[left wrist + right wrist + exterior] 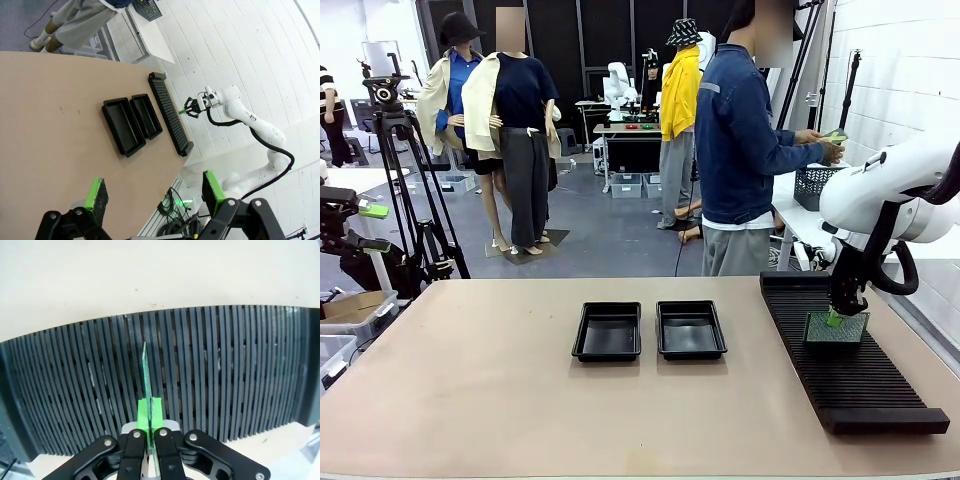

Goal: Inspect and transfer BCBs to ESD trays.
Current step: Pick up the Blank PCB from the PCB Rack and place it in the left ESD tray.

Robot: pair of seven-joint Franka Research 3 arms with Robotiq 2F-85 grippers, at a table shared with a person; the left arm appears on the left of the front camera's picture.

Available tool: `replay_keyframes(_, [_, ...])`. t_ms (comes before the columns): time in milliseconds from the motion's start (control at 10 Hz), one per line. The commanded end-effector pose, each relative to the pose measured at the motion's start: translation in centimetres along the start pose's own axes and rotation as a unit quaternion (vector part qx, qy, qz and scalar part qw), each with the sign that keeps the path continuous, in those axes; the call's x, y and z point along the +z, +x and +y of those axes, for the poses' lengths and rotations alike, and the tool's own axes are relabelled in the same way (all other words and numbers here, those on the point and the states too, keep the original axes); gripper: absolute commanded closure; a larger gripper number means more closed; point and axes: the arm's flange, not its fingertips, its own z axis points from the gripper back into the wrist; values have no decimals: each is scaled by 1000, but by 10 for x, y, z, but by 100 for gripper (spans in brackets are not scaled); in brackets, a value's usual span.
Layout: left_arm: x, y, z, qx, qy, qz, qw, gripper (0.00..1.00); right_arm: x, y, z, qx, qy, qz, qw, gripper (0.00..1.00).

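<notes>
One BCB (146, 372) upright in slotted rack (880, 390), right gripper (149, 415) clamped on top edge; ESD trays (691, 329) lie to robot's left, nearer this gripper; left gripper (155, 192) agape, well apart.

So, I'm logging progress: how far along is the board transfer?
Done: nothing; the left tray and right tray look empty. In hand: the right gripper is shut on a green board standing upright in the slotted rack. Remaining: lifting it out and laying it in a tray. The left gripper is open.
</notes>
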Motion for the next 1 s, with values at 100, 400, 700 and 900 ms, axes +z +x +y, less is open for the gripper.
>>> replay_keyframes(100, [1,1,-2,5,2,-2,1000,0,0,3,-7,-18,9,7,1000,100])
replay_keyframes(400, [1,1,-2,5,2,-2,1000,0,0,0,-1,-1,2,0,1000,100])
replay_keyframes(700, [1,1,-2,5,2,-2,1000,0,0,0,-1,-1,2,0,1000,100])
replay_keyframes(900, [1,1,-2,5,2,-2,1000,0,0,0,-1,-1,2,0,1000,100])
